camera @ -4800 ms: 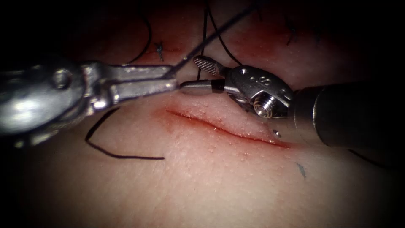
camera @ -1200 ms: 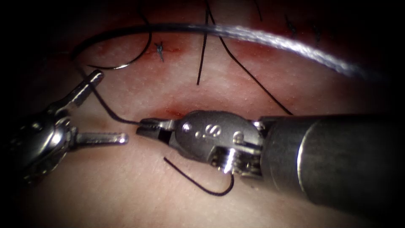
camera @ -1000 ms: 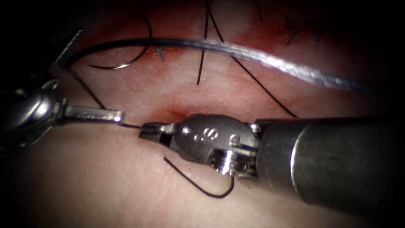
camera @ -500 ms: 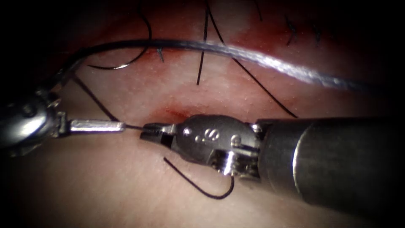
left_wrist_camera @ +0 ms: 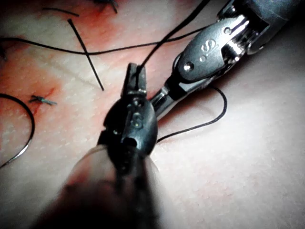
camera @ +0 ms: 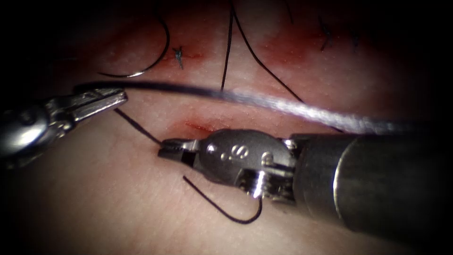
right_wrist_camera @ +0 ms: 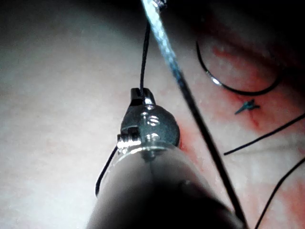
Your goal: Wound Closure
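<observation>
On the left, my left tool [camera: 119, 97] has its jaws shut on the dark thread [camera: 264, 101], which sweeps close past the lens towards the right. A thin strand [camera: 138, 126] runs down from there to my right tool [camera: 163, 148], shut on the thread just left of the cut [camera: 197, 125]. The body of the right tool covers most of the cut. The curved needle [camera: 156, 60] lies free on the tissue [camera: 118, 203] at the upper left, held by neither tool. The left wrist view shows the left jaws [left_wrist_camera: 135, 77] pinching thread, and the right wrist view shows the right jaws [right_wrist_camera: 138, 95] on a taut strand.
A tied stitch [camera: 178, 55] sits beside the needle, and more stitches [camera: 325, 35] lie further right. A loose curl of thread [camera: 222, 212] lies below the right tool. Red fluid [camera: 288, 45] stains the tissue along the upper band. Thread ends [camera: 227, 52] cross there.
The left tool's jaws have closed on the thread and risen from level with the right tool's tip. The near strand has dropped lower across the view. The right tool has held still.
</observation>
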### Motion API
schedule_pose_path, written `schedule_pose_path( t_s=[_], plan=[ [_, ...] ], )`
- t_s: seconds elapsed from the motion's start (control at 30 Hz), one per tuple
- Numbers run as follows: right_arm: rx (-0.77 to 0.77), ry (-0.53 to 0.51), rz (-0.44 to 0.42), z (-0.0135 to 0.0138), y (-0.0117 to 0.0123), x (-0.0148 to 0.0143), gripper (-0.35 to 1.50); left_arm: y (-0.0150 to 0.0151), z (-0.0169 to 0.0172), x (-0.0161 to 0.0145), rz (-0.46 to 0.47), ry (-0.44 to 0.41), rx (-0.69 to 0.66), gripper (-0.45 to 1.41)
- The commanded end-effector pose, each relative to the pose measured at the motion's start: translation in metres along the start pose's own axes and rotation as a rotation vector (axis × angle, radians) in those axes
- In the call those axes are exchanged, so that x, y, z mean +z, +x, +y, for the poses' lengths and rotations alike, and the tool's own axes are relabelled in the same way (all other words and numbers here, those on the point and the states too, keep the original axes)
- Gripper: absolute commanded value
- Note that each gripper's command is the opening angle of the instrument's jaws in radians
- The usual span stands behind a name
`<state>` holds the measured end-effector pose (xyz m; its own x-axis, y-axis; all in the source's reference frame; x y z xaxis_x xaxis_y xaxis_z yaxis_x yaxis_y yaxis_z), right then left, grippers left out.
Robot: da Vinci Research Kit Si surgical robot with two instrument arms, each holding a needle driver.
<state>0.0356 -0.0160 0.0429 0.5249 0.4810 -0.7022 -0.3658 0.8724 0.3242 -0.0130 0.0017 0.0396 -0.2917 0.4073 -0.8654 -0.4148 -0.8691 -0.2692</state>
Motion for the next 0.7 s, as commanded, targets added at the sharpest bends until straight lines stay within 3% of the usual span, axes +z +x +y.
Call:
schedule_pose_path(
  t_s=[0.03,0.17,0.23,0.37,0.53,0.7],
  plan=[
    [0.0,0.001,0.0,-0.0003,-0.0003,0.0007,-0.35,-0.0004,0.0002,0.0004,0.007,-0.001,-0.002,-0.45],
    [0.002,-0.003,0.0,0.0001,-0.0007,-0.0002,-0.35,-0.0011,-0.0004,-0.0009,0.048,0.019,-0.003,-0.45],
    [0.017,-0.011,0.013,0.0007,-0.0008,-0.0016,-0.35,-0.003,-0.0019,-0.0025,0.085,0.065,0.0,-0.45],
    [0.038,-0.016,0.038,0.0015,-0.0004,-0.0035,-0.35,-0.0075,-0.0031,-0.0032,0.107,0.073,-0.014,-0.45],
    [0.05,-0.012,0.054,0.002,0.0001,-0.0048,-0.35,-0.0119,-0.0033,-0.0025,0.147,0.067,-0.044,-0.45],
    [0.055,-0.005,0.072,0.0022,0.0002,-0.0055,-0.35,-0.0148,-0.0032,-0.001,0.243,0.019,-0.095,-0.45]
  ],
)
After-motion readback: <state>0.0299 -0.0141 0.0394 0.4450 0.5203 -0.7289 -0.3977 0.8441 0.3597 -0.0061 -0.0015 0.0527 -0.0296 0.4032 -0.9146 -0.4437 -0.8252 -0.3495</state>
